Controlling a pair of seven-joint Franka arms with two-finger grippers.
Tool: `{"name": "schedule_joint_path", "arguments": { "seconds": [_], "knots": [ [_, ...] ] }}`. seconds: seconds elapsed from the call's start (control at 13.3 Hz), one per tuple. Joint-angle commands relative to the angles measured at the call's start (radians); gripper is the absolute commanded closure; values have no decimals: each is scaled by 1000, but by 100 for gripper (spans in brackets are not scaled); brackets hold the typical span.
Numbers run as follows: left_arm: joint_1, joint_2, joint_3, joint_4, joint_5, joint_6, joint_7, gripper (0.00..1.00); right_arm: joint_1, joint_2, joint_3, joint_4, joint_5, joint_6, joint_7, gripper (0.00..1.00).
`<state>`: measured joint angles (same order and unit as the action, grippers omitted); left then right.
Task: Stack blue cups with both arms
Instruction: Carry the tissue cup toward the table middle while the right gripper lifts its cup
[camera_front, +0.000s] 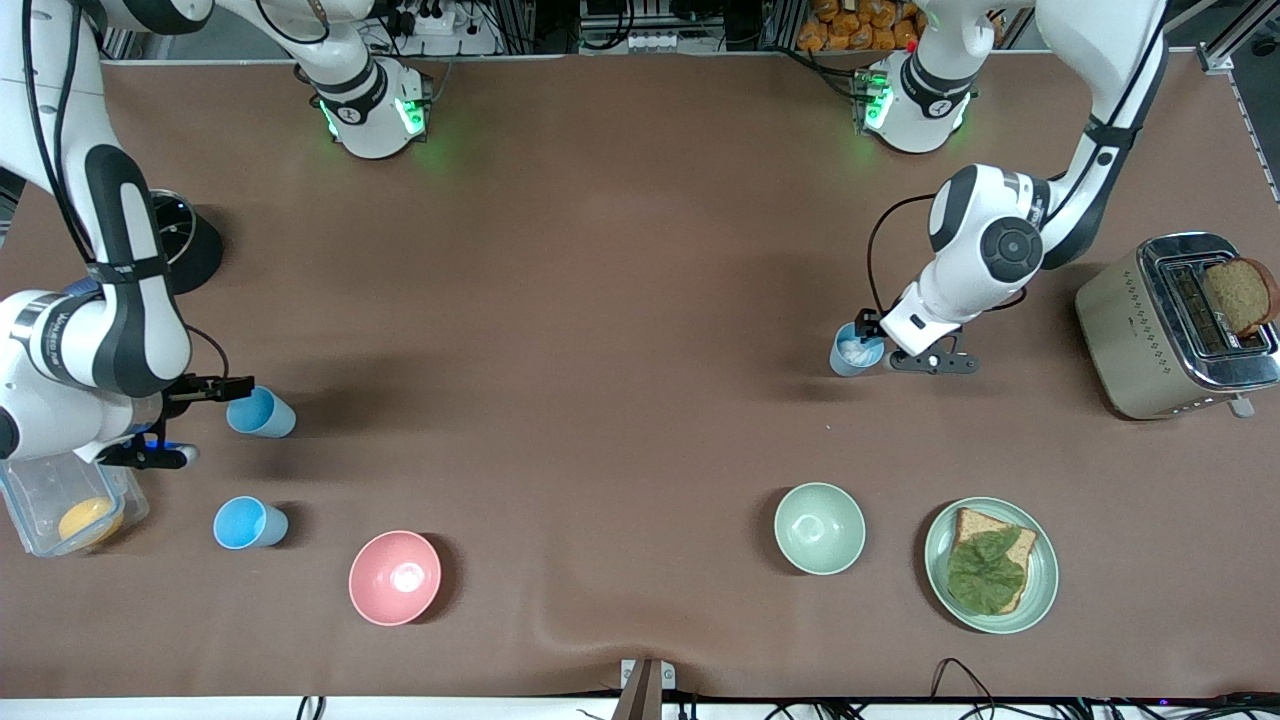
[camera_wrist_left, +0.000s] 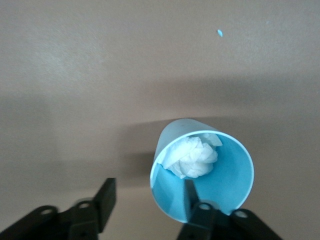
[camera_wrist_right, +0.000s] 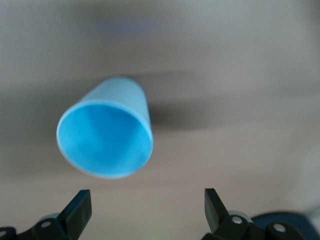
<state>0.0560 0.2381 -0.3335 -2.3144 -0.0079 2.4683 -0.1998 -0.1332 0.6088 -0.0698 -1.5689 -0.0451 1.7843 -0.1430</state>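
A paler grey-blue cup (camera_front: 856, 350) with a crumpled white wad inside stands toward the left arm's end of the table. My left gripper (camera_front: 882, 350) is open at its rim. In the left wrist view one finger (camera_wrist_left: 192, 196) is inside the cup (camera_wrist_left: 220, 170) and the other is outside, so the gripper (camera_wrist_left: 150, 199) straddles the wall. A bright sky-blue cup (camera_front: 261, 412) stands toward the right arm's end. My right gripper (camera_front: 200, 420) is open and empty beside it, apart from it. The right wrist view shows this cup (camera_wrist_right: 105, 140) ahead of the gripper (camera_wrist_right: 145, 210). Another sky-blue cup (camera_front: 249, 523) stands nearer the camera.
A pink bowl (camera_front: 394, 577) and a pale green bowl (camera_front: 819, 528) sit near the front edge. A plate (camera_front: 1040, 590) with bread and lettuce is beside the green bowl. A toaster (camera_front: 1130, 340) holding bread stands beside the left arm. A clear box (camera_front: 40, 500) holding a yellow item lies under the right arm.
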Motion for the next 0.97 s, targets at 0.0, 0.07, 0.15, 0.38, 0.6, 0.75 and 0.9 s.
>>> {"name": "schedule_joint_path", "arguments": {
  "seconds": [0.0,0.07,0.15,0.38,0.6,0.75,0.9],
  "knots": [
    [-1,32,-2,7,-4,26,-12,95,-14,37,12,44,-19,38,-40,0],
    [-2,32,-2,7,-4,26,-13,100,-14,49,12,41,-18,68,-40,0],
    [-4,27,-2,9,-4,26,-18,100,-8,58,12,35,-19,105,-47,0],
    [-28,4,-83,50,-15,-3,-106,100,12,86,13,35,-19,125,-46,0],
    [-108,18,-197,208,-14,-191,-379,100,1,85,13,21,-18,124,-75,92],
    [-220,62,-197,300,-14,-224,-536,100,-2,85,13,21,-16,118,-101,100],
    [-328,137,-193,372,5,-224,-712,100,-6,85,15,21,-16,116,-101,100]
  ]
}}
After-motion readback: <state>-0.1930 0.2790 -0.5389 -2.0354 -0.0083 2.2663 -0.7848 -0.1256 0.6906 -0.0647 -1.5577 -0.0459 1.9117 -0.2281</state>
